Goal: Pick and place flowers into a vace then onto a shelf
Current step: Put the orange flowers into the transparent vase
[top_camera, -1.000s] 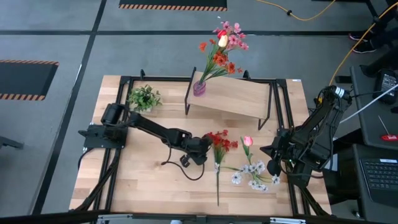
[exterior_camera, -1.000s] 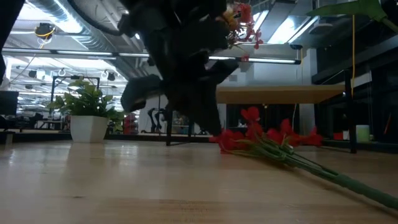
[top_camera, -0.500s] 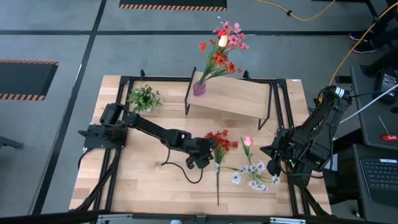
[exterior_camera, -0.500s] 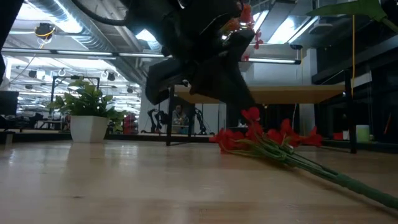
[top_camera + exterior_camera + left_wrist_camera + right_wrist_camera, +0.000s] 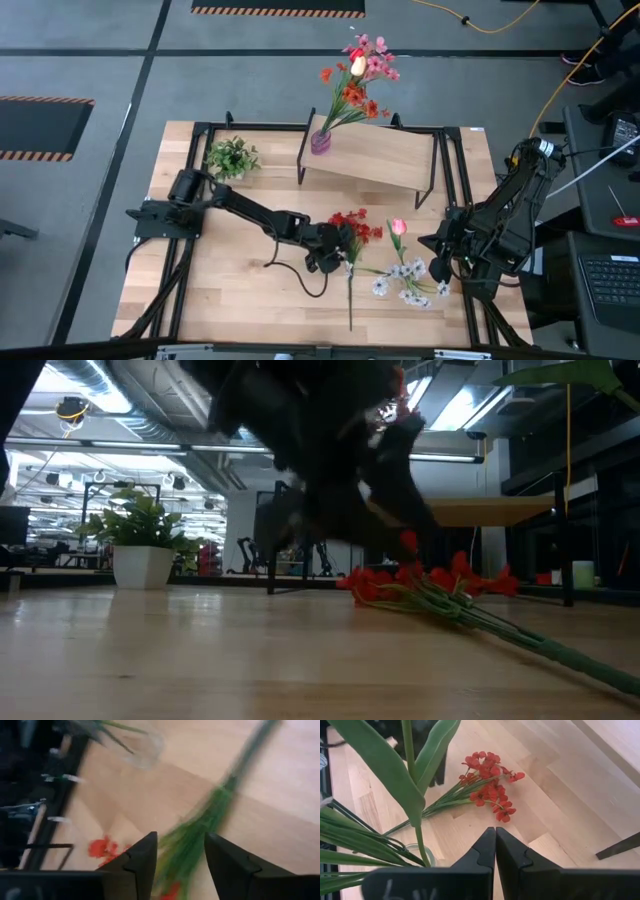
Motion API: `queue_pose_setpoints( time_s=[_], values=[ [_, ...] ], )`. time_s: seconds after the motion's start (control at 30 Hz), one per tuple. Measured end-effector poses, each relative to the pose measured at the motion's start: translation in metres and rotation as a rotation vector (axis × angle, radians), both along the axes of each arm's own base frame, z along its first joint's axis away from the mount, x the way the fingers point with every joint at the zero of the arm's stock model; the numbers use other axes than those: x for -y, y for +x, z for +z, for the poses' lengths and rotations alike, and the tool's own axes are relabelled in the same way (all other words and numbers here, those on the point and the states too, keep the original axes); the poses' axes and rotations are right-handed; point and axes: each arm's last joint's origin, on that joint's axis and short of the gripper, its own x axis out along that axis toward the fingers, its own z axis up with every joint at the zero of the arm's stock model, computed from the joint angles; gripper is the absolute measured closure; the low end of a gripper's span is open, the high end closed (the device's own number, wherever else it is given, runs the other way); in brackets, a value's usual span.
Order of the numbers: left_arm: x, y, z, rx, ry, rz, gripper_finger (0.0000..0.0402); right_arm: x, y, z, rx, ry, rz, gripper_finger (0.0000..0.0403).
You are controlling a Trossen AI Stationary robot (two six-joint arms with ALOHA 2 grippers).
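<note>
The flowers are in two lots: a bunch of pink, red and orange blooms [image 5: 357, 68] stands in a purple vase [image 5: 321, 141] on the shelf [image 5: 385, 157], at that board's left end, while the others are on the bench [image 5: 230, 280] in front of the shelf. Taking the shelf as landmark, the bench extends beneath and in front of it, and the left arm reaches across that surface from the shelf's left side. The right arm waits folded off the shelf's right front corner, its gripper [image 5: 495, 849] pressed together with nothing between the fingers. The left gripper [image 5: 179, 865] is spread, its fingers still above the red flower spray [image 5: 353, 228]; that spray lies just in front of the shelf's middle, stem pointing away from it. Right beside it stand a pink tulip [image 5: 398, 228] and small white blossoms [image 5: 408, 276] in a clear glass vase. A small leafy potted plant [image 5: 232, 157] sits just left of the shelf.
</note>
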Motion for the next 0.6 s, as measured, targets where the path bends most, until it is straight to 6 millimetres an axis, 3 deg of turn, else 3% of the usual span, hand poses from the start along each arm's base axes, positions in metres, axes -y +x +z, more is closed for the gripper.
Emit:
queue_pose_setpoints(
  time_s=[0.13,0.27,0.6],
  values=[
    [0.001,0.004,-0.022,-0.019,0.094,-0.049,0.0236,-0.001,0.0,-0.001,-0.001,0.001,-0.001,0.0387],
    [0.0,0.008,-0.03,0.021,0.162,-0.003,0.0235,-0.001,0.001,-0.001,-0.001,0.001,-0.001,0.0387],
    [-0.008,0.013,-0.048,-0.01,0.103,0.003,0.0235,-0.001,0.001,-0.001,0.0,0.001,0.0,0.0387]
  ],
)
